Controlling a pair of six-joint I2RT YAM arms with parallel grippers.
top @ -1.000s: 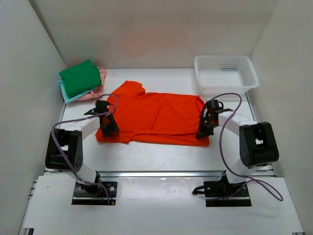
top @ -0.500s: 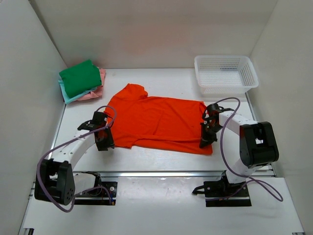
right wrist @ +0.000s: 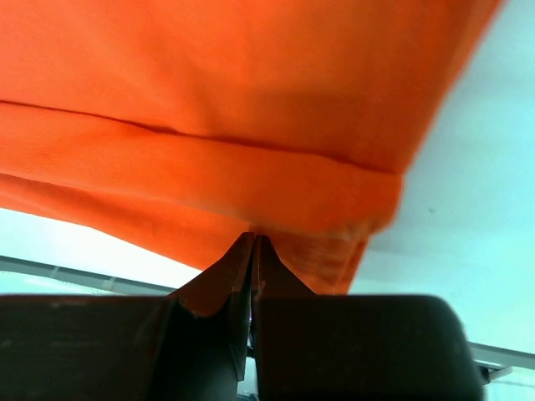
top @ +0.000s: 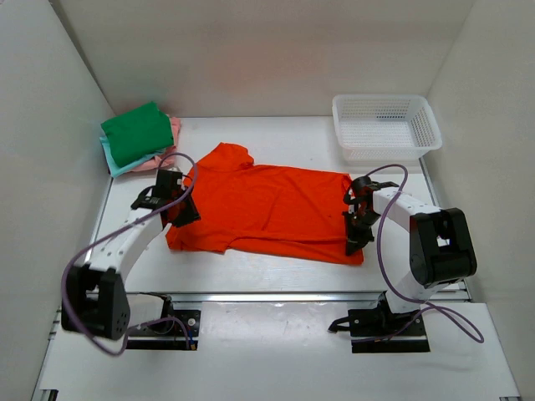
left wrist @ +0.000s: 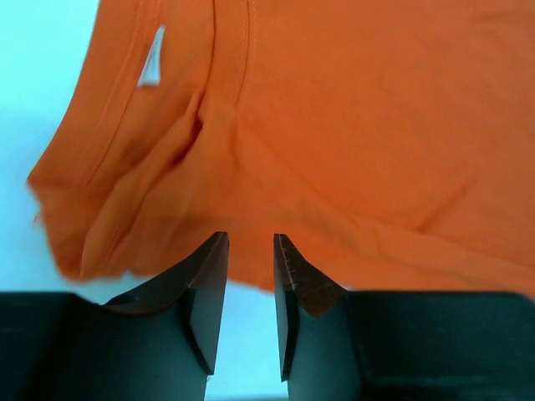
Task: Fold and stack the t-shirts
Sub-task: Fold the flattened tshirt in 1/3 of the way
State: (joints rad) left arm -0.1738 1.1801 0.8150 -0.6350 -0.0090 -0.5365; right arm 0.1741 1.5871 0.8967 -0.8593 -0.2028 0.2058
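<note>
Bright orange short-sleeved cloth t-shirt (top: 267, 209) lies spread flat mid-way across the white table (top: 276, 138), collar to the left. Right gripper (right wrist: 253, 238) is clamped on its near right hem corner. Left gripper (left wrist: 251, 238) stands at the collar edge, fingers narrowly parted, gripping nothing. Folded green cloth t-shirt (top: 136, 132) tops a pink t-shirt (top: 170, 140) and a light teal t-shirt (top: 121, 167) at the far left corner. White plastic mesh basket (top: 384, 98) sits far right

Your top camera looks down from above and behind the arm bases over the whole table (top: 276, 138). Both wrist cameras sit very close, looking past the left gripper (left wrist: 251, 236) and right gripper (right wrist: 253, 238) at the orange t-shirt (top: 267, 209), probably its opposite ends; all three views share it.
</note>
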